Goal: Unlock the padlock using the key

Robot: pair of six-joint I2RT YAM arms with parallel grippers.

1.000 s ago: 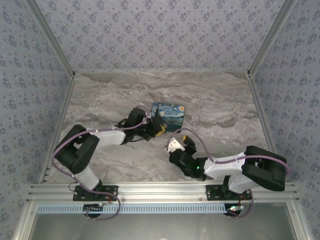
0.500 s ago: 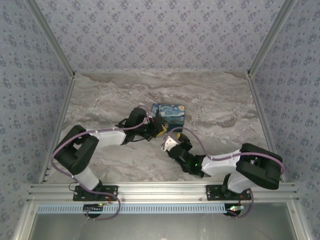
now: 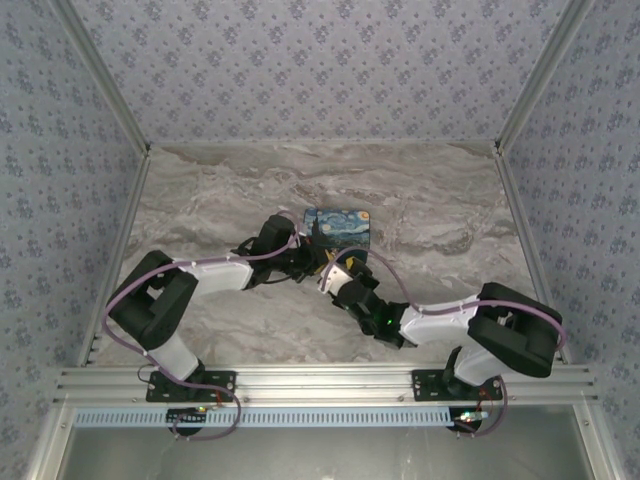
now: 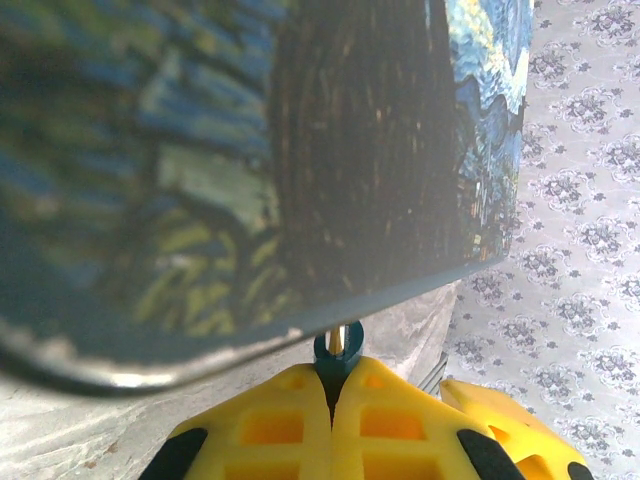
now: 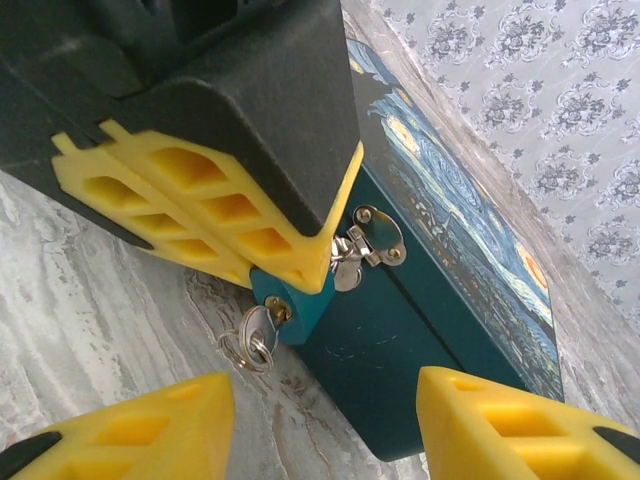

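Note:
The small teal-blue padlock [image 5: 297, 302] hangs from the metal hasp [image 5: 374, 238] on the front of the starry-night box [image 5: 440, 290]. My left gripper [image 4: 333, 385] is shut on the padlock [image 4: 338, 352], its yellow fingers [image 5: 200, 215] clamping the body from above. The silver key [image 5: 258, 328] sits in the keyhole, with its ring [image 5: 238, 349] dangling over the marble. My right gripper [image 5: 320, 430] stands open just short of the key, one finger on either side and nothing between them. From above, both grippers [image 3: 308, 262] [image 3: 333, 272] meet at the box's near edge.
The box [image 3: 338, 226] stands mid-table on the marble top [image 3: 450, 220]. Patterned walls and metal rails [image 3: 120, 230] close in the sides and back. Both arms reach inward from the near edge and nearly touch at the box.
My right gripper has moved up and left across the table, closing in on the padlock and key. The left gripper has held still on the padlock.

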